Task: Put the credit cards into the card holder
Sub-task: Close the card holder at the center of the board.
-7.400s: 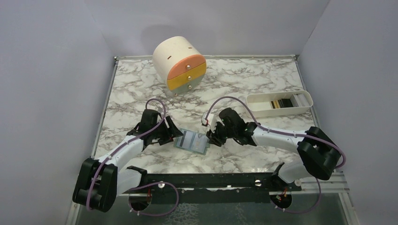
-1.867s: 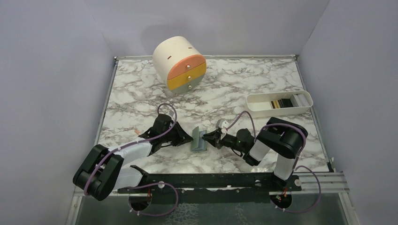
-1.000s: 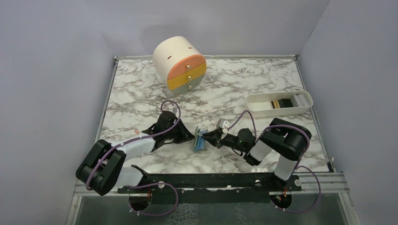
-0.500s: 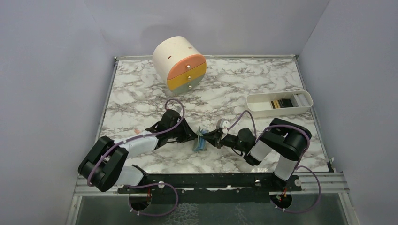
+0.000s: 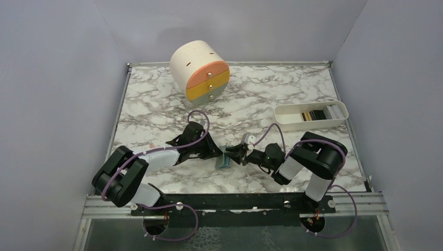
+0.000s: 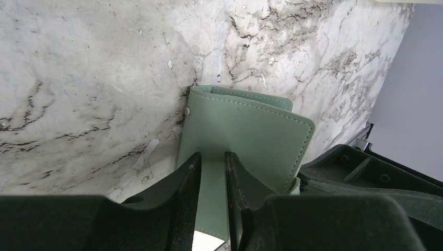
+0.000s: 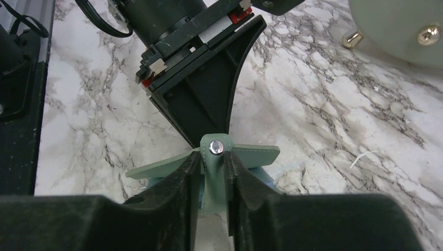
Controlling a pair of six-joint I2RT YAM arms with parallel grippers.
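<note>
Left gripper (image 6: 212, 157): jaws nearly closed, against the green wallet's outer face. Right gripper (image 7: 211, 157): narrow, nipping its snap tab (image 7: 216, 148). Wallet stands half-folded on the table (image 5: 156, 104) between them; cards (image 5: 312, 114) well apart in the white tray (image 5: 308, 125). Risk: tab slips, wallet flops shut, slots hidden. Both grippers busy, none free for cards.
</note>
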